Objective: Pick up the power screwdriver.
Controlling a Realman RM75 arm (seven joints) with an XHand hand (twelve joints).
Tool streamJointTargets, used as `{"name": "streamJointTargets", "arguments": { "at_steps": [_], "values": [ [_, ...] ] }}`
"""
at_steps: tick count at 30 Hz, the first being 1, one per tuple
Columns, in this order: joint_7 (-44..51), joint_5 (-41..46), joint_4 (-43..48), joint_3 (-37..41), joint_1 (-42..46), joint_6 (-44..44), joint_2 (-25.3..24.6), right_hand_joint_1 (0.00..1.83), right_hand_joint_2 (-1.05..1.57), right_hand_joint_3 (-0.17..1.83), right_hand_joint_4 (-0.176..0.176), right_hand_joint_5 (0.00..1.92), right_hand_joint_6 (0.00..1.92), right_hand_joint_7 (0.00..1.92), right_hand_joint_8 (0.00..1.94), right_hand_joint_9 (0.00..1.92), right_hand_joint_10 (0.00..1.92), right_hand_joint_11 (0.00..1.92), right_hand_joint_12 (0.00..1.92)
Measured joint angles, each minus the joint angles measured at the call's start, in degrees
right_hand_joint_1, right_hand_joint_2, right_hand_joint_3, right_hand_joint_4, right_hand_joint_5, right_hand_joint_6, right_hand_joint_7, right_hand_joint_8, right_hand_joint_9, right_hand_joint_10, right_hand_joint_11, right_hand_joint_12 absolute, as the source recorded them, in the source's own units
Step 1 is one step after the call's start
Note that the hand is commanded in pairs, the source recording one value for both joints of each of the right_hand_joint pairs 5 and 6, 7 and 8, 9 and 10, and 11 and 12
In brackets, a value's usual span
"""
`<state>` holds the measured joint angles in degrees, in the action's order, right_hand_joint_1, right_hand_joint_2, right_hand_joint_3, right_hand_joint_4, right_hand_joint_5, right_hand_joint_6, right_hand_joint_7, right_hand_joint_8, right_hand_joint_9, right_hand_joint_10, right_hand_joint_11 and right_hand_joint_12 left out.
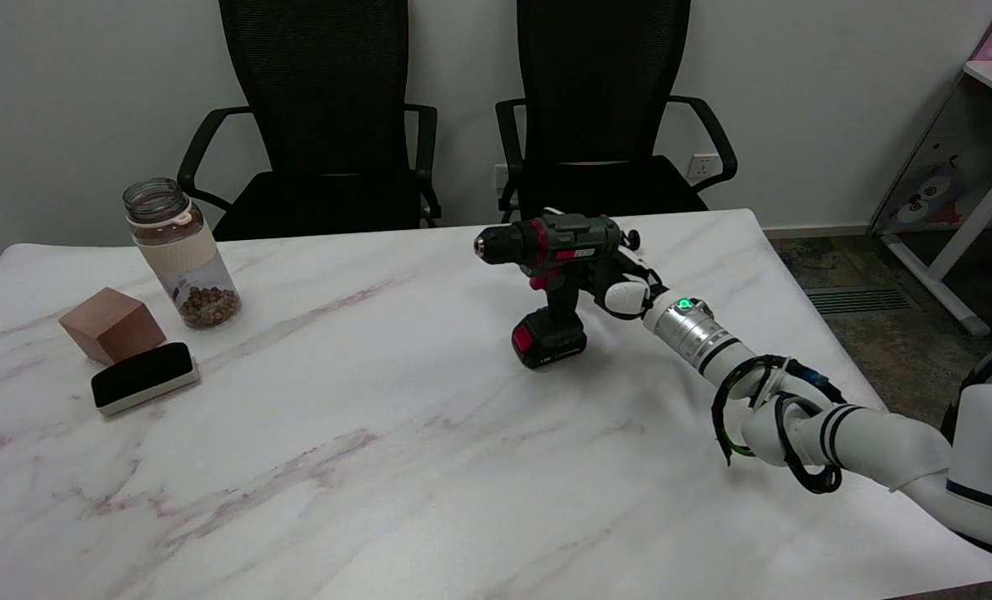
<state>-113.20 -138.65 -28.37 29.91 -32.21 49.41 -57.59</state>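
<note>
1. Our robot hand [625,287] sits against the rear of the power screwdriver [556,279], behind its handle; whether the fingers have closed on it, we cannot tell.
2. The tool stands upright just ahead of our palm, its battery base apparently resting on the worktop [379,433].
3. We judge the grasp nearly made; lifting remains.
4. Far beyond the tool: jar [181,254], wooden block [112,323], eraser [143,377].

Marble table [379,467] bears screwdriver [558,275], jar [181,250], block [112,323], eraser [143,377].
</note>
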Motion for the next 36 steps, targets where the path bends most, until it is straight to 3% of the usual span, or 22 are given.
{"name": "streamJointTargets", "arguments": {
  "at_steps": [13, 19, 36],
  "values": [
    [0.00, -0.04, -1.31, -0.02, 1.01, 0.13, -0.34, 1.11, -0.62, 0.88, 0.176, 0.13, 0.13, 0.13, 0.13, 0.28, 0.28, 0.26, 0.26],
    [0.00, -0.05, -1.59, 0.04, 1.25, 0.14, -0.44, 1.16, -0.48, 0.98, 0.176, 0.17, 0.17, 0.17, 0.17, 0.42, 0.42, 0.44, 0.44],
    [-0.27, 0.00, -1.92, 0.25, 1.58, -0.19, -0.53, 1.22, -0.25, 1.10, 0.176, 0.34, 0.34, 0.34, 0.34, 0.58, 0.58, 0.57, 0.57]
  ]
}}
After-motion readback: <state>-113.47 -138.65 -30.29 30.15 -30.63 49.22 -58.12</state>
